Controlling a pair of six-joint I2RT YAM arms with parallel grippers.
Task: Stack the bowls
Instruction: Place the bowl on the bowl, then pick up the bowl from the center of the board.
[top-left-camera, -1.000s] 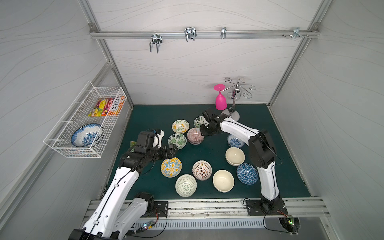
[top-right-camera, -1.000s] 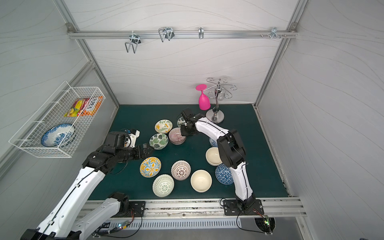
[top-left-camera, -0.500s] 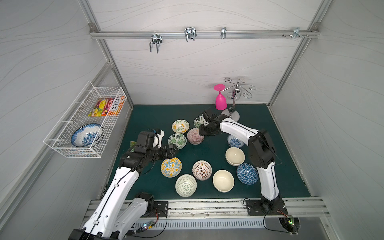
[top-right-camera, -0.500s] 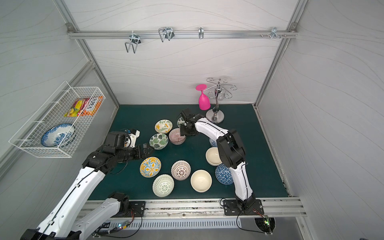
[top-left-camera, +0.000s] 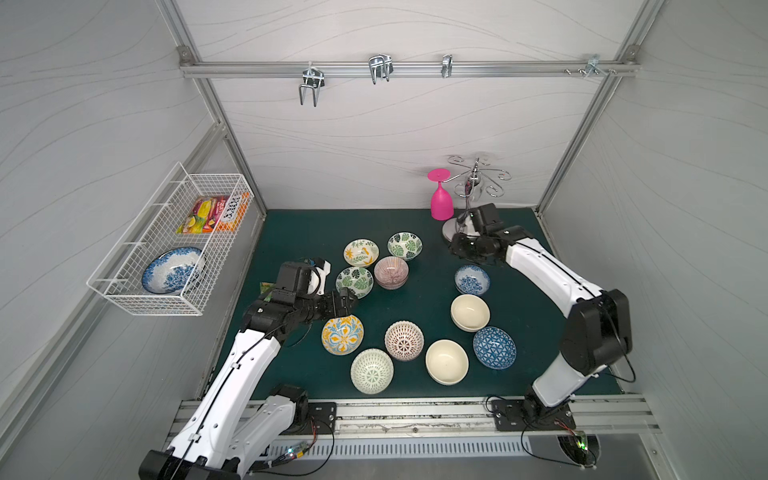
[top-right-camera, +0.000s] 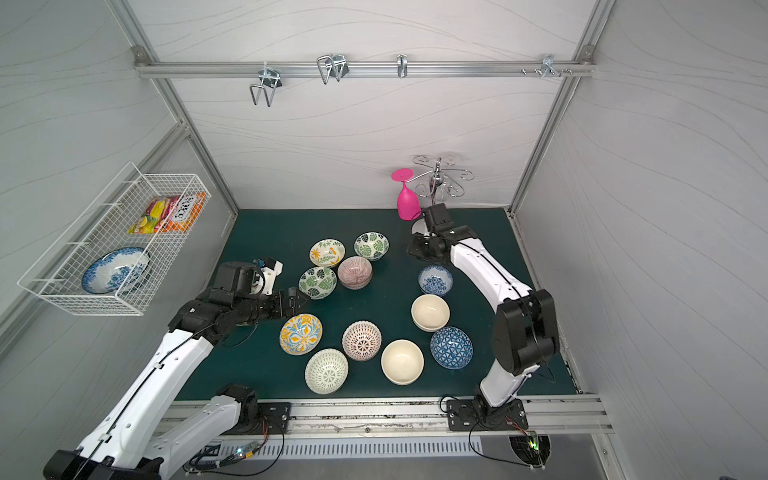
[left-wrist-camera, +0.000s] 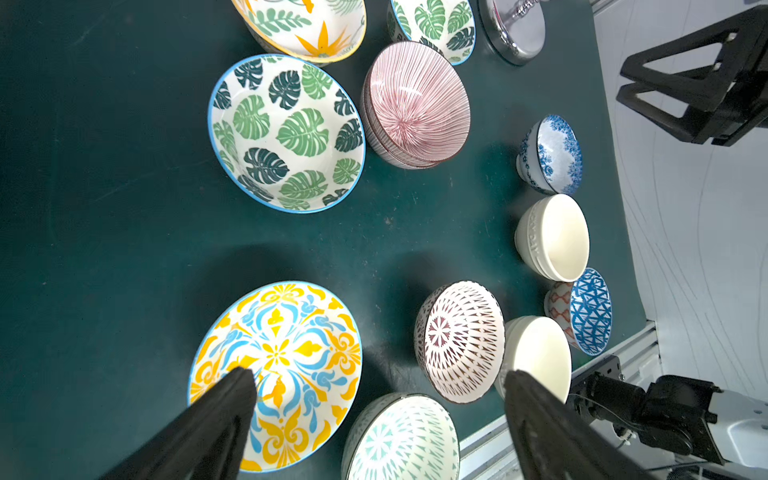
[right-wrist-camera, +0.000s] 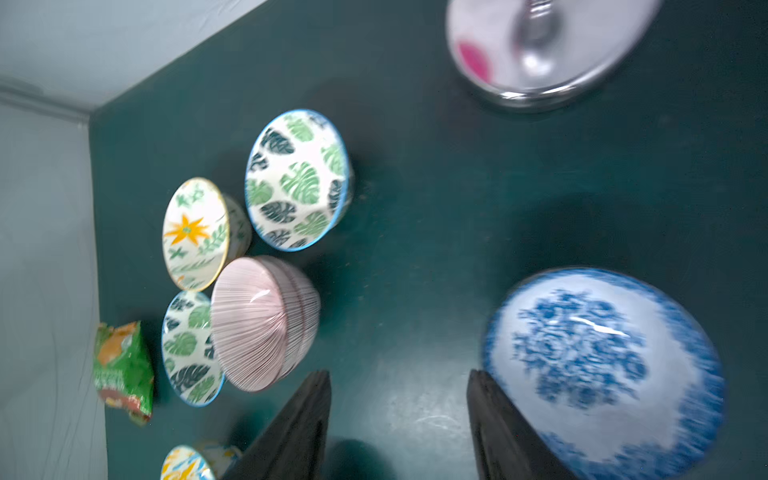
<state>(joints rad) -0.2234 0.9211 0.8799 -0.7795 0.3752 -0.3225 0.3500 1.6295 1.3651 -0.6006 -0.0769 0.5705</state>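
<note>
A: Your left gripper (top-left-camera: 347, 301) hangs over the green mat (top-left-camera: 299, 232), left of centre, between the near green-leaf bowl (top-left-camera: 354, 281) and the yellow-and-blue floral bowl (top-left-camera: 342, 334). Jaws wide apart, nothing in them.

B: Your right gripper (top-left-camera: 459, 248) is far right, just beside the chrome stand (top-left-camera: 473, 187). Jaws apart, bare mat between the fingers (right-wrist-camera: 299, 415). That wrist view is blurred.

A: Far cluster for you: the yellow-flower bowl (top-left-camera: 361, 252), the far green-leaf bowl (top-left-camera: 404, 245), and the pink-striped bowls (top-left-camera: 391, 272), one nested in the other, just beside the near green-leaf bowl.

B: Down your right side: the blue floral bowl (top-left-camera: 471, 279), a cream bowl (top-left-camera: 470, 312), then the blue triangle bowl (top-left-camera: 494, 347) nearest the rail.

A: Near row, left to right: green lattice bowl (top-left-camera: 372, 371), pink lattice bowl (top-left-camera: 404, 340), second cream bowl (top-left-camera: 446, 361). All upright on the mat.

B: Off the mat you have a large blue-and-white bowl (top-left-camera: 173, 270) in the wire basket (top-left-camera: 224, 249) on the left wall. A pink goblet (top-left-camera: 441, 203) hangs upside down from the stand.
</note>
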